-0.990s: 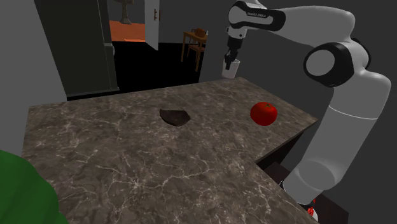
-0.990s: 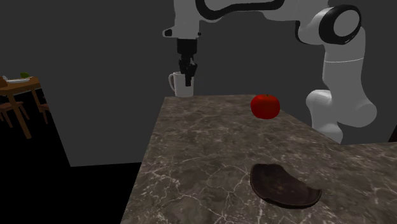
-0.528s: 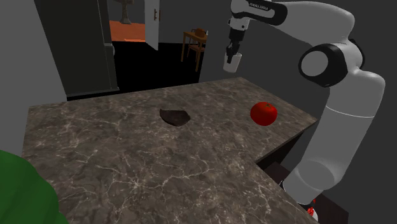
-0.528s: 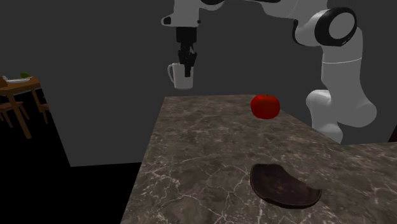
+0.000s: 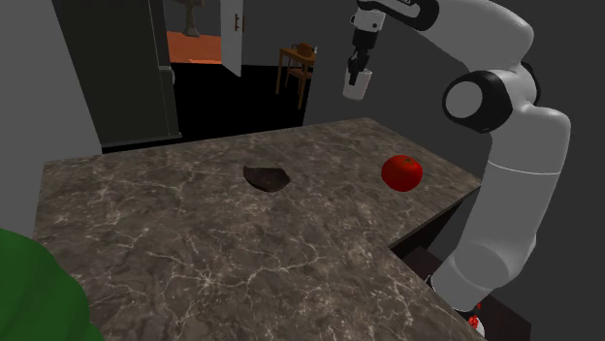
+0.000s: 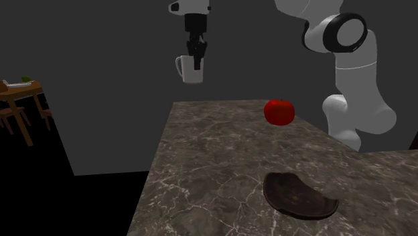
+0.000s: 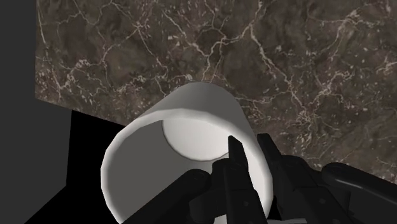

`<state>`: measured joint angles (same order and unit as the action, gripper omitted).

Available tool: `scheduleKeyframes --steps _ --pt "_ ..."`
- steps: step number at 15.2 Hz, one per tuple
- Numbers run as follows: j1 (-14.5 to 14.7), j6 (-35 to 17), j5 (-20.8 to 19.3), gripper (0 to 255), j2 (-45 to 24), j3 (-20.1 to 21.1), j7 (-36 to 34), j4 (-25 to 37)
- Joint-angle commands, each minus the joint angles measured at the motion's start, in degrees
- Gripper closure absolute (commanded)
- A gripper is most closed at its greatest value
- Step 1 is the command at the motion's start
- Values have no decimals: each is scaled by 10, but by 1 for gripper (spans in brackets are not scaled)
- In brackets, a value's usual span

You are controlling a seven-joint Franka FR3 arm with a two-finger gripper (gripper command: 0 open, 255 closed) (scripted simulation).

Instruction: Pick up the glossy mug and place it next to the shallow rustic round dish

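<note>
Your gripper (image 6: pixel 197 64) is clamped on the wall of the white mug (image 6: pixel 189 71); in the wrist view one finger sits inside the rim and the other outside. The mug hangs upright in the air, high over the far edge of the marble counter (image 5: pixel 194 242). The dark shallow dish (image 5: pixel 267 177) rests mid-counter, well apart from it, and a red tomato (image 5: pixel 401 172) lies nearer the arm

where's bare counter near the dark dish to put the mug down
Bare counter for the white mug lies all round the dark dish: widest toward the green shape, narrower toward the tomato. Tightest by the tomato, near the counter's edge.
</note>
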<state>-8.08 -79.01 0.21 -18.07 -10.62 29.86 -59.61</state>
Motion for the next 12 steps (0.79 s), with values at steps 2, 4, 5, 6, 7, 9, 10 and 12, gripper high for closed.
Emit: scheduleKeyframes --steps 2,4,5,6,7,9,10,12 --pt "9 11 -3 255 7 3 -11 4" --pt "31 -5 -11 255 38 11 -37 -44" --pt "41 -11 -14 255 52 16 -51 -65" --pt "50 -17 -18 255 64 21 -64 -84" --pt "60 -22 -20 255 76 26 -78 -101" --pt "78 -31 -25 255 95 36 -105 -130" --pt "86 -35 -27 255 104 42 -119 -143" --pt "102 -41 -31 255 119 54 -147 -166"
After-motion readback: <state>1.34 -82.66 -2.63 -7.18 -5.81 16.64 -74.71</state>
